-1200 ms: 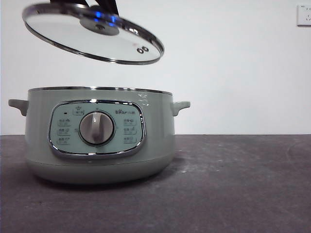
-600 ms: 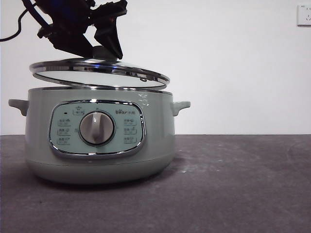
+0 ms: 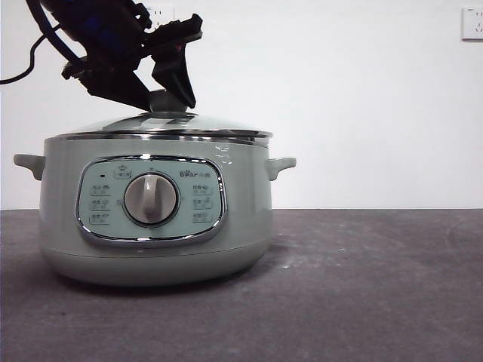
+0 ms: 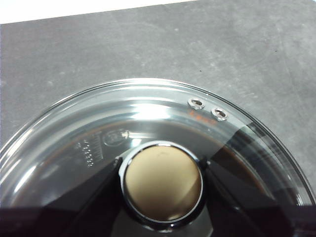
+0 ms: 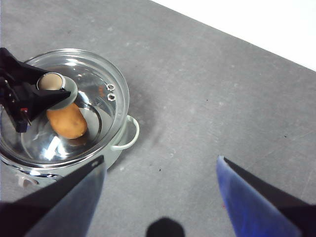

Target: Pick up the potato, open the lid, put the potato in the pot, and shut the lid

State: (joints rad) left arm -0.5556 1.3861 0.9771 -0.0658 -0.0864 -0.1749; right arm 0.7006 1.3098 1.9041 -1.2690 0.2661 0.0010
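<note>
The pale green pot (image 3: 155, 226) stands on the left of the table with the glass lid (image 3: 170, 124) resting level on its chrome rim. My left gripper (image 3: 162, 94) comes down from the upper left and is shut on the lid's knob (image 3: 167, 100). In the left wrist view the jaws clasp both sides of the knob (image 4: 162, 183) above the glass (image 4: 148, 113). In the right wrist view the orange-brown potato (image 5: 67, 122) lies inside the pot (image 5: 129, 134) under the lid (image 5: 89, 74). My right gripper (image 5: 160, 163) is open and empty, high above the table, off to one side of the pot.
The dark grey table (image 3: 362, 286) stretches to the right of the pot. A white wall with a socket (image 3: 472, 23) stands behind. A black cable (image 3: 23, 72) hangs from the left arm.
The left gripper has lowered the lid from a tilted position high above the pot down onto the pot's rim, where it sits level. The pot has not moved.
</note>
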